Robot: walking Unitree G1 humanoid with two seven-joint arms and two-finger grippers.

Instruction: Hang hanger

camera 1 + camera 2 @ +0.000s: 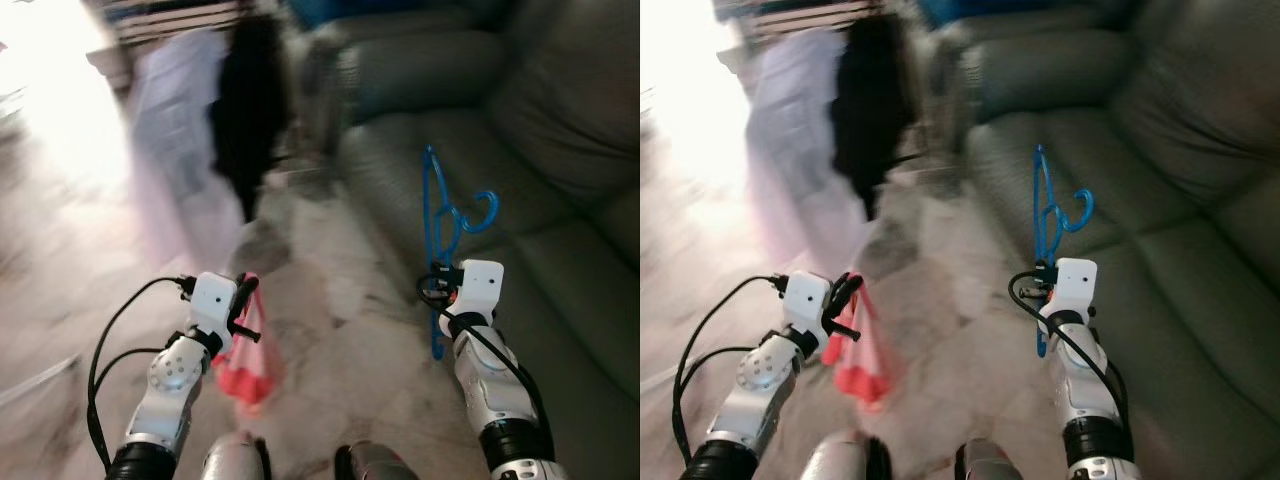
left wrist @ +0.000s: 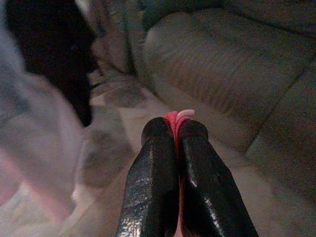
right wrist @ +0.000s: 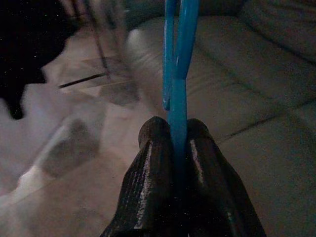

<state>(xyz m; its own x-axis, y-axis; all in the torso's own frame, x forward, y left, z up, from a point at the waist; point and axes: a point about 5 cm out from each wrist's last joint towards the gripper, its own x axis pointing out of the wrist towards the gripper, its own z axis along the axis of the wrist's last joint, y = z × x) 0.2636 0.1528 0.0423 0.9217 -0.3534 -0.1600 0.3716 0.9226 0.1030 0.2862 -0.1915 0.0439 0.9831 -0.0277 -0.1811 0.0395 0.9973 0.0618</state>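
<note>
A blue plastic hanger (image 1: 440, 215) stands upright in my right gripper (image 1: 437, 280), hook turned toward the sofa; in the right wrist view the black fingers (image 3: 153, 173) are shut on the hanger's blue bar (image 3: 177, 98). My left gripper (image 1: 243, 300) holds a pink-red cloth (image 1: 248, 365) that hangs down below it; the left wrist view shows both fingers (image 2: 153, 182) pressed together on the cloth's pink edge (image 2: 177, 118). Ahead, blurred, a black garment (image 1: 245, 100) and a pale lilac garment (image 1: 175, 150) hang side by side.
A grey-green sofa (image 1: 520, 150) runs along the right, its seat just beside my right arm. Marble floor (image 1: 330, 310) lies ahead. Strong light glares at the upper left (image 1: 50, 90). The picture is motion-blurred.
</note>
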